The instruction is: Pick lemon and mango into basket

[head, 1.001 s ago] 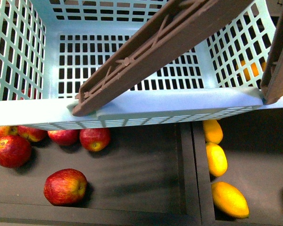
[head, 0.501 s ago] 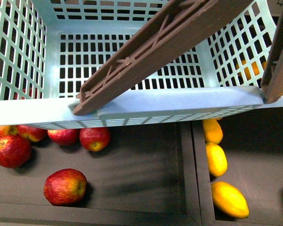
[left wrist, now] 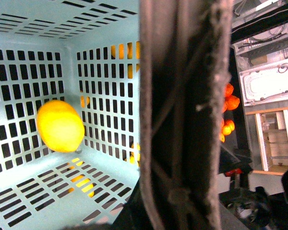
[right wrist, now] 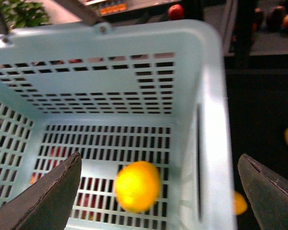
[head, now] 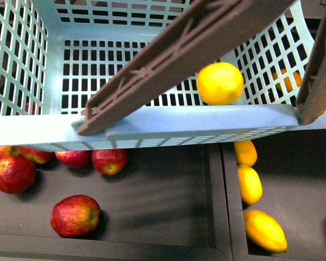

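The pale teal basket (head: 168, 122) fills the upper front view, its two brown handles (head: 174, 60) crossing it. The yellow lemon (head: 220, 82) is inside the basket near its right wall, blurred in the right wrist view (right wrist: 137, 186) and also seen in the left wrist view (left wrist: 61, 125). My right gripper (right wrist: 158, 201) is open and empty above the basket. My left gripper (left wrist: 180, 211) is shut on a basket handle (left wrist: 182, 115), which hides its jaws. Three yellow-orange mangoes lie in the right-hand dark bin, the largest (head: 264, 230) nearest the front.
Several red apples (head: 75, 215) lie in the dark left bin (head: 168, 206) below the basket. A divider (head: 227, 206) separates it from the mango bin. More yellow fruit (head: 285, 80) shows through the basket's right wall.
The lemon was not in view before and is now inside the basket. The basket has shifted slightly.
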